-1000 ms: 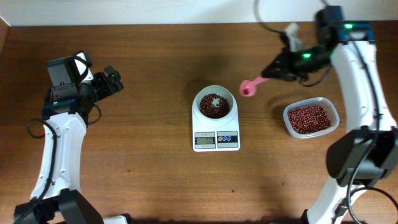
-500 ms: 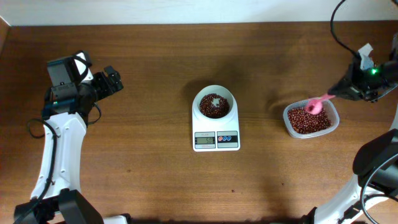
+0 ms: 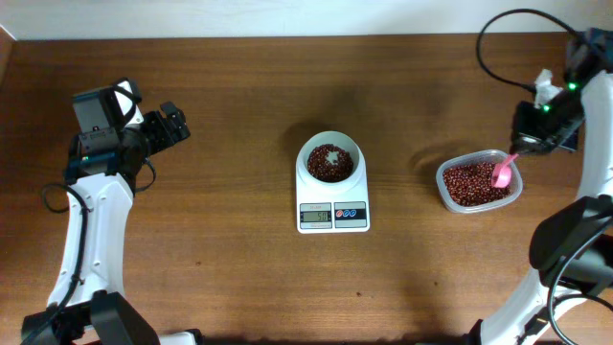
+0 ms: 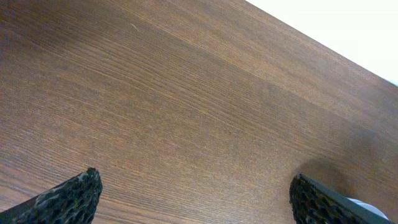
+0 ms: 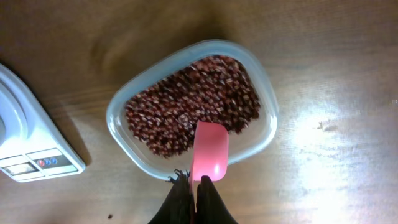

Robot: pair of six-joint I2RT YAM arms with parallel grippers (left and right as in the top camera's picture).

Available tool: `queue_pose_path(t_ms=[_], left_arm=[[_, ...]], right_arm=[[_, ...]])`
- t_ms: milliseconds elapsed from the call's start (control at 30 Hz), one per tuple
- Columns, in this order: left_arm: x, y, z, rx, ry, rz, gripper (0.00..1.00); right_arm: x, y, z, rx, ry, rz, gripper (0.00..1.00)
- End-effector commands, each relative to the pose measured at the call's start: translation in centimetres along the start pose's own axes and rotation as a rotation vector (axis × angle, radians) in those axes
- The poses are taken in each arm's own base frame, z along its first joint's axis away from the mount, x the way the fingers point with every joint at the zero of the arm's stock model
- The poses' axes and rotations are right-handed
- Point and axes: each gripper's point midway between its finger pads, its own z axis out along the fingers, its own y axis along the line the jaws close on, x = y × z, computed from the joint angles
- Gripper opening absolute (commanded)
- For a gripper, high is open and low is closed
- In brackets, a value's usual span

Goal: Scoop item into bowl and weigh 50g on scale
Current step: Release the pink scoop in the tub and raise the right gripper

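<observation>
At the right side of the table (image 3: 230,278), the right gripper (image 5: 194,186) is clamped on the handle of a pink scoop (image 5: 210,152). The scoop's cup sits over the right end of the beans (image 5: 186,106) in the clear tub (image 5: 118,106). Mid-table, the white bowl (image 3: 330,138) stands on the scale (image 3: 332,217), holding more beans. Far left, the left gripper (image 3: 170,125) hangs above the wood, fingers (image 4: 71,196) wide apart.
</observation>
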Motion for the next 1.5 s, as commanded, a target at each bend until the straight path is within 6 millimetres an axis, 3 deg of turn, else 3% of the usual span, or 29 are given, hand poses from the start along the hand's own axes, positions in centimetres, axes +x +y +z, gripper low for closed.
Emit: queue_pose_path(t_ms=[0,100,233,300,633,867,1000,1200,1267,1467], left_arm=[[-0.6,0.1,-0.2,-0.006,-0.016,-0.01,0.99],[-0.6,0.1,-0.2,-0.006,-0.016,-0.009,0.99],[-0.6,0.1,-0.2,-0.006,-0.016,-0.009,0.99],[-0.6,0.1,-0.2,-0.006,-0.016,-0.009,0.99],[-0.6,0.1,-0.2,-0.006,-0.016,-0.009,0.99],[-0.6,0.1,-0.2,-0.006,-0.016,-0.01,0.99],[-0.6,0.1,-0.2,-0.006,-0.016,-0.009,0.99],[-0.6,0.1,-0.2,-0.006,-0.016,-0.009,0.99],[-0.6,0.1,-0.2,-0.006,-0.016,-0.009,0.99],[-0.6,0.1,-0.2,-0.006,-0.016,-0.009,0.99]], right_arm=[[-0.5,0.8,-1.2,0.1,-0.063,-0.021,0.04],[-0.6,0.7,-1.3,0.233,-0.07,-0.071,0.04],[-0.8,2.6,-1.2,0.279,-0.09,-0.139,0.04],[-0.8,2.3,-1.3,0.362,-0.099,-0.125,0.04],[0.9,2.8,1.4,0.316,-0.007,-0.134,0.04],[0.9,2.9,1.4,0.306,-0.003,-0.134,0.69],[1.4,2.9,1.4,0.304,0.015,-0.137,0.9],[1.8,3.1,1.7,0.175,0.047,-0.134,0.93],[1.7,3.1,1.6,0.057,0.054,-0.135,0.94],[0.8,0.7,0.6,-0.18,0.01,0.015,0.96]])
